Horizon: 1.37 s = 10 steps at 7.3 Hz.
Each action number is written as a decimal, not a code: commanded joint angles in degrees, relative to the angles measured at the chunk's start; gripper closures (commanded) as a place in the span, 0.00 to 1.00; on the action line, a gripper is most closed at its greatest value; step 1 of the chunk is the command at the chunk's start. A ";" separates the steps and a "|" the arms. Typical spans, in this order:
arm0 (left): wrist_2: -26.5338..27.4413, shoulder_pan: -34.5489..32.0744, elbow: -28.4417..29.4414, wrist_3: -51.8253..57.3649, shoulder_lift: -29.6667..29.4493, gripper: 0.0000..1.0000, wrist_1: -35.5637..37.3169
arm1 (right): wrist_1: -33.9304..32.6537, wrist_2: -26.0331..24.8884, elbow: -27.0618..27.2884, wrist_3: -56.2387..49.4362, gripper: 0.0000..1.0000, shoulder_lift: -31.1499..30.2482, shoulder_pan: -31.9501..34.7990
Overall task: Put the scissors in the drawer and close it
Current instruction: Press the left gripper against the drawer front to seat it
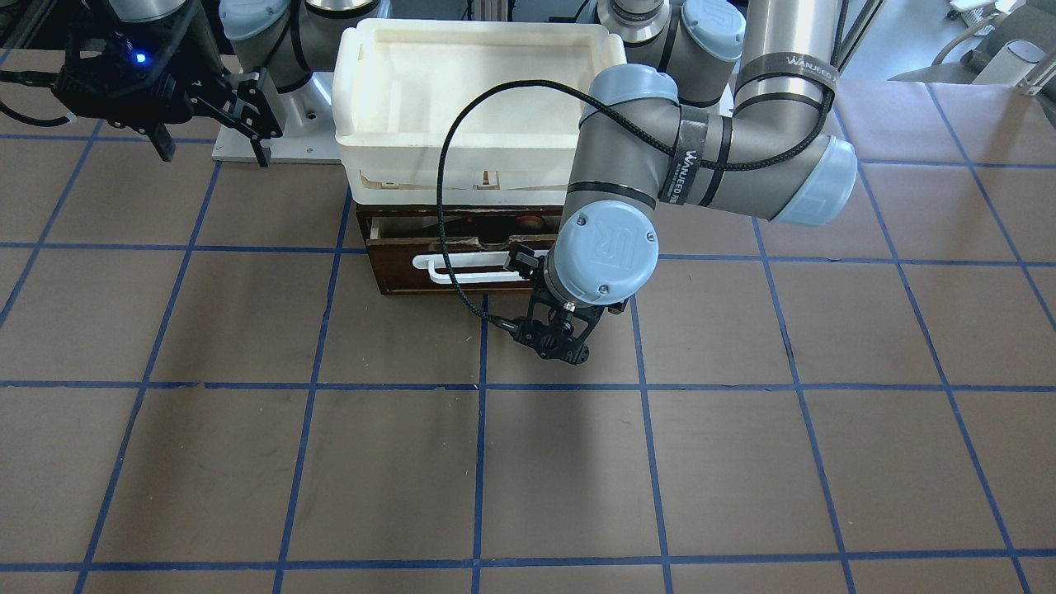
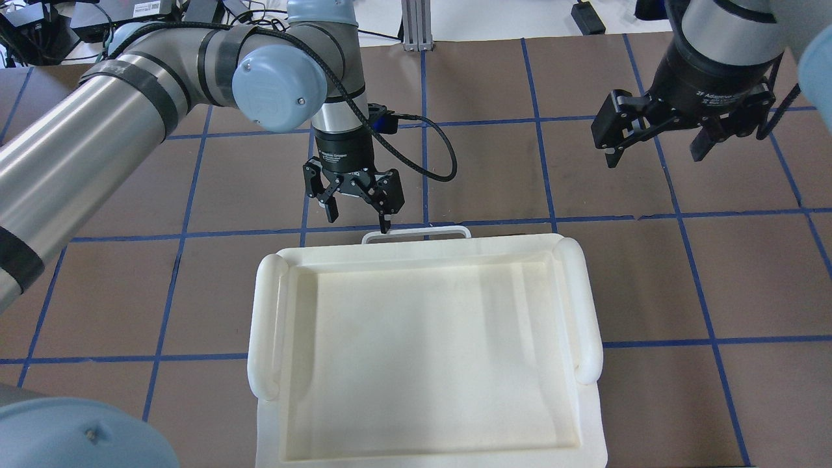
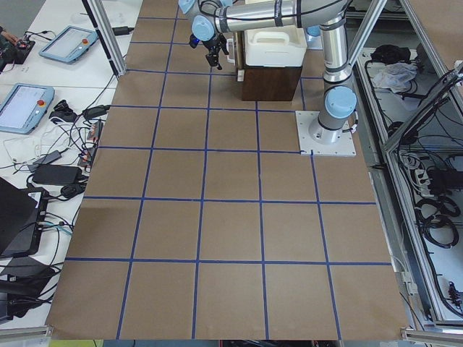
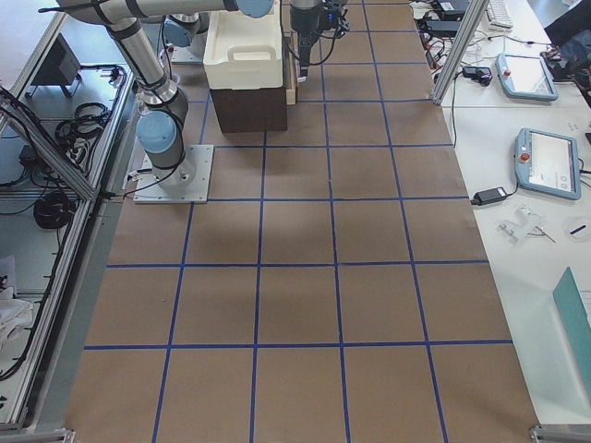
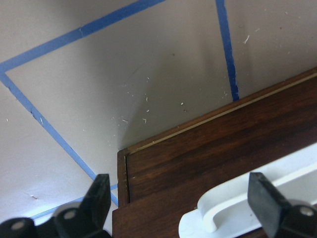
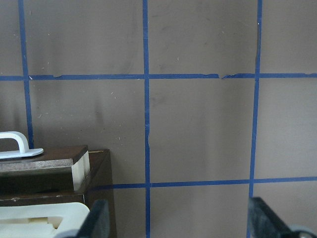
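Note:
The drawer (image 1: 396, 268), with a dark brown wood front and a white bar handle (image 1: 462, 269), stands a little open under a white foam tray (image 2: 422, 344). A small orange-red bit (image 1: 528, 221) shows in the drawer's gap; I cannot make out the scissors otherwise. My left gripper (image 2: 358, 214) is open in front of the drawer. Its fingers (image 5: 262, 198) straddle one end of the handle (image 5: 233, 203) without closing on it. My right gripper (image 2: 652, 144) is open and empty, held off to the side above the table.
The foam tray (image 1: 478, 49) sits on the brown cabinet and covers most of the drawer from above. The table is brown with blue tape lines (image 1: 478, 462). The right wrist view shows the drawer's corner (image 6: 79, 166).

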 commanded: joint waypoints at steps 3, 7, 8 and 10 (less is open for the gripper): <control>0.08 -0.02 -1.92 -0.09 1.65 0.00 -2.01 | 2.35 0.19 0.00 0.06 0.00 -0.20 0.13; 0.08 -0.19 -2.37 -1.06 2.27 0.00 -3.15 | 2.73 0.02 0.00 -0.12 0.00 -0.29 0.13; 0.08 -0.28 -2.80 -1.06 2.53 0.00 -3.24 | 2.73 0.02 0.00 -0.12 0.00 -0.29 0.13; -0.01 -0.28 -3.86 -2.28 3.32 0.00 -3.33 | 2.73 -0.07 0.00 -0.12 0.00 -0.29 0.13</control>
